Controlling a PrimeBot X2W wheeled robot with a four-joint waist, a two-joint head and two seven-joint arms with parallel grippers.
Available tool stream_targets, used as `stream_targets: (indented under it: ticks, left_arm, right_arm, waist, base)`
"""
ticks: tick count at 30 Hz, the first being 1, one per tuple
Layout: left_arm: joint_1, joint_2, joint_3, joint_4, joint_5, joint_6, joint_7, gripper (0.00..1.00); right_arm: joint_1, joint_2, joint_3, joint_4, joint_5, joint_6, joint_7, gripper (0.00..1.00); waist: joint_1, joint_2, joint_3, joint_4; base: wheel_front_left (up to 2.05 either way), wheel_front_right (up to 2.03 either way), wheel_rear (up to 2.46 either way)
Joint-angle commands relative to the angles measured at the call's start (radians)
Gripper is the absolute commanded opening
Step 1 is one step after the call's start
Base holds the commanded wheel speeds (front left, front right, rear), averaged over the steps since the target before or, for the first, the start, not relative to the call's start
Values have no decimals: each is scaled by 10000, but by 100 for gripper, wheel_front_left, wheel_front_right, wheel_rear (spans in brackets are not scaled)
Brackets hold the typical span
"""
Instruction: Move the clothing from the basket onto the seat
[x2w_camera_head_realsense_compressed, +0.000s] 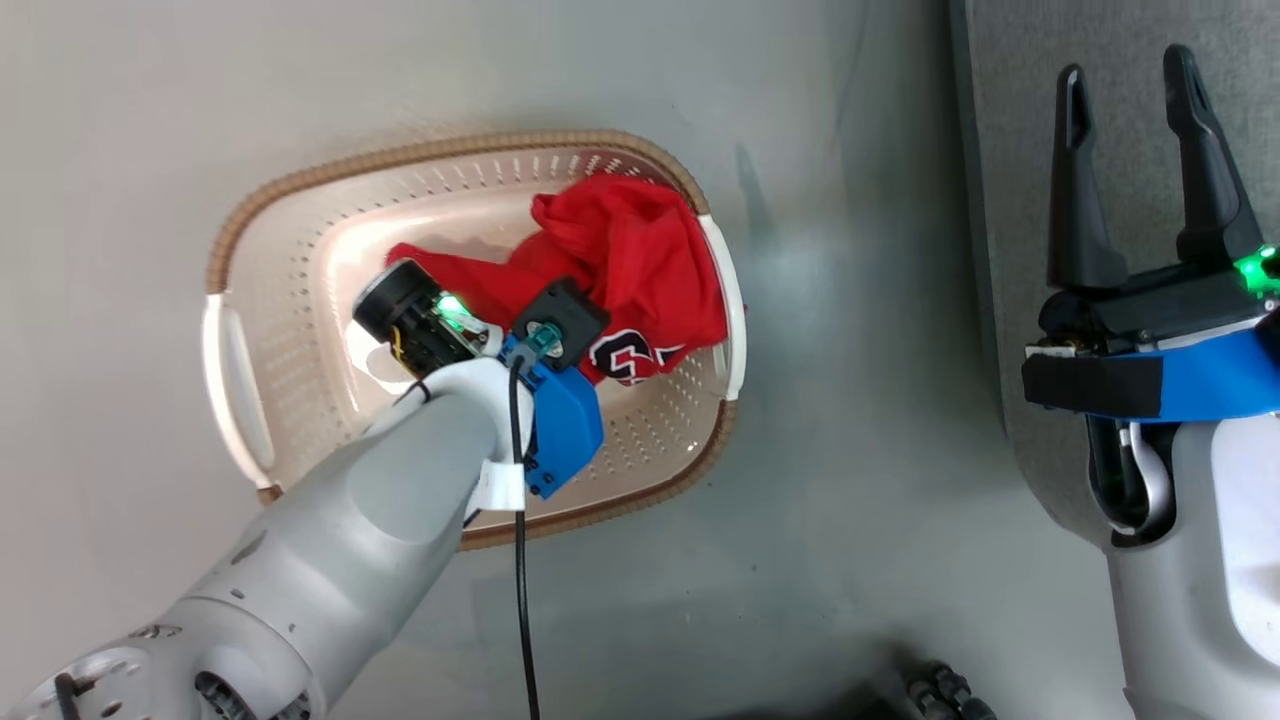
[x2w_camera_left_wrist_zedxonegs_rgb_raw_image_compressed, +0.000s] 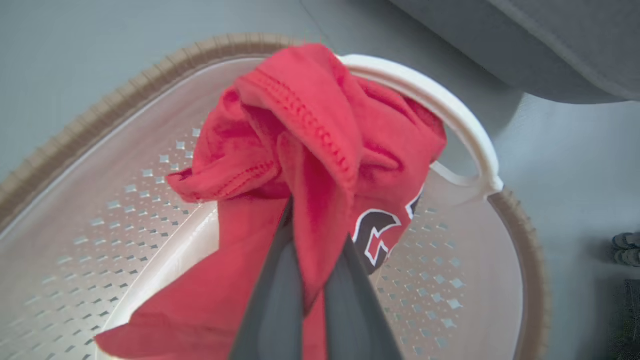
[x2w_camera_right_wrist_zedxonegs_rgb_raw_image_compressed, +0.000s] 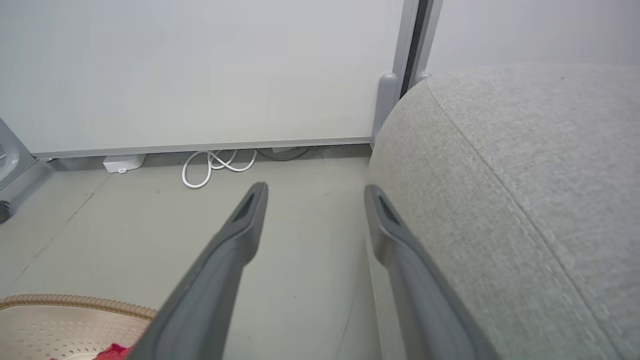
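Left gripper (x2w_camera_left_wrist_zedxonegs_rgb_raw_image_compressed: 317, 240) pinches a fold of soft, light clothing (x2w_camera_left_wrist_zedxonegs_rgb_raw_image_compressed: 310, 125) (likely to drape) in the basket's (x2w_camera_left_wrist_zedxonegs_rgb_raw_image_compressed: 100, 120) middle; right gripper (x2w_camera_head_realsense_compressed: 1126, 65) gapes wide.

This looks like a lab or test room furnished with a few household things. The floor (x2w_camera_right_wrist_zedxonegs_rgb_raw_image_compressed: 300, 280) is bare, smooth grey, and the wall (x2w_camera_right_wrist_zedxonegs_rgb_raw_image_compressed: 200, 65) is a plain white panel in a grey metal frame, with an upright post (x2w_camera_right_wrist_zedxonegs_rgb_raw_image_compressed: 387, 100) at its edge. A white cable (x2w_camera_right_wrist_zedxonegs_rgb_raw_image_compressed: 215, 167) lies loosely looped at the foot of the wall, near a small white box (x2w_camera_right_wrist_zedxonegs_rgb_raw_image_compressed: 122, 162). The homely pieces are a light-grey fabric sofa (x2w_camera_right_wrist_zedxonegs_rgb_raw_image_compressed: 525, 175) and a plastic laundry basket (x2w_camera_head_realsense_compressed: 290, 300) with red clothes (x2w_camera_head_realsense_compressed: 620, 250) in it, standing on the floor near the sofa.
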Motion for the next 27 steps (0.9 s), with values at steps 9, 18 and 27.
stream_targets:
  ticks: [9, 18, 27]
  left_arm:
    - [241, -283, -23, -393, -683, -12, -720, 0]
    - [373, -57, 820, -1349, -676, -12, -774, 0]
    - [889, 130, 2411, -2258, 193, -12, -778, 0]
  right_arm:
    - [558, -265, -82, 313, -120, 1, -6, 100]
    - [1176, -285, -206, 605, -141, 1, -6, 100]
    - [1801, -241, -332, 901, -139, 1, -6, 100]
  waist:
    - [0, 0, -1668, 797]
    - [0, 0, -3094, 1166]
    - [0, 0, -4430, 1361]
  base:
    - [0, 0, 0]
    - [0, 0, 0]
    - [0, 0, 0]
